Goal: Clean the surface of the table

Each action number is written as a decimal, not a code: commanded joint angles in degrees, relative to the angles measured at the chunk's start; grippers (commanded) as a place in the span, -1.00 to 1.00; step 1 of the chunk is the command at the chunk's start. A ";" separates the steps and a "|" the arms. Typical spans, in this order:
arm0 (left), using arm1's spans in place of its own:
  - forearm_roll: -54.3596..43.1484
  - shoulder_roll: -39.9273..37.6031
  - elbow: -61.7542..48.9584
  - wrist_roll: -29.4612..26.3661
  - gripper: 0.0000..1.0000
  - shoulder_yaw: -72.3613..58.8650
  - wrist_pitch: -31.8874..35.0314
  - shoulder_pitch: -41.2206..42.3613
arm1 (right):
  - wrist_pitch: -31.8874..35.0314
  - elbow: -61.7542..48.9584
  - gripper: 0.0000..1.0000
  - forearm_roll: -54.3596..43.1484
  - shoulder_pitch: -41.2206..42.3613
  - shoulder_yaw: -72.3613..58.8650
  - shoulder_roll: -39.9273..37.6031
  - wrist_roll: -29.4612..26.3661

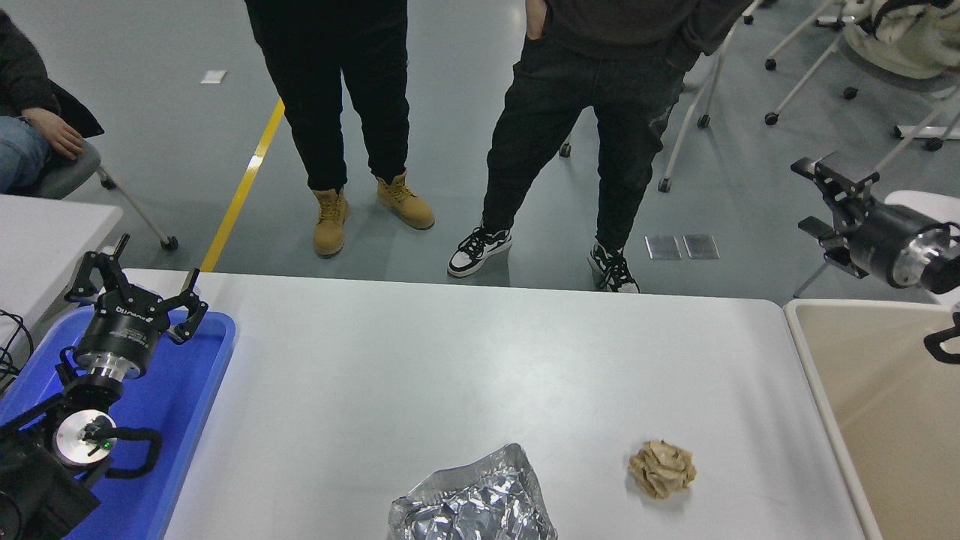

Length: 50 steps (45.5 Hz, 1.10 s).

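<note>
The table surface [465,352] is a wide white tabletop with rounded corners. On it near the front lie a crumpled brown paper ball [661,469] and a crumpled sheet of silver foil [472,502]. My right gripper [819,204] is raised high at the right edge, beyond the table's far right corner, tilted leftward, open and holding nothing. It is far from both pieces of litter. My left gripper [135,285] is parked over the blue tray at the lower left, open and empty.
A blue plastic tray [195,390] sits at the table's left end. A beige bin [885,405] stands off the right end. Two people stand at the far side, one sits at the upper left. Wheeled chairs stand at the upper right.
</note>
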 commanded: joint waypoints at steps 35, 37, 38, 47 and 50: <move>0.00 0.00 0.00 0.00 1.00 0.00 0.00 0.00 | 12.45 -0.77 0.97 -23.07 26.87 -38.30 26.37 0.24; 0.00 0.00 0.00 0.00 1.00 0.00 0.00 0.00 | 13.85 0.38 0.97 -23.33 27.04 -38.39 27.07 0.24; 0.00 0.00 0.00 0.00 1.00 0.00 0.00 0.00 | 14.55 1.08 0.97 -23.42 27.13 -38.48 27.33 0.24; 0.00 0.00 0.00 0.00 1.00 0.00 0.00 0.00 | 18.08 7.93 0.97 -23.60 27.66 -38.65 27.77 0.24; 0.00 0.00 0.00 0.00 1.00 0.00 0.00 0.00 | 18.43 10.31 0.97 -23.60 27.66 -38.65 27.77 0.15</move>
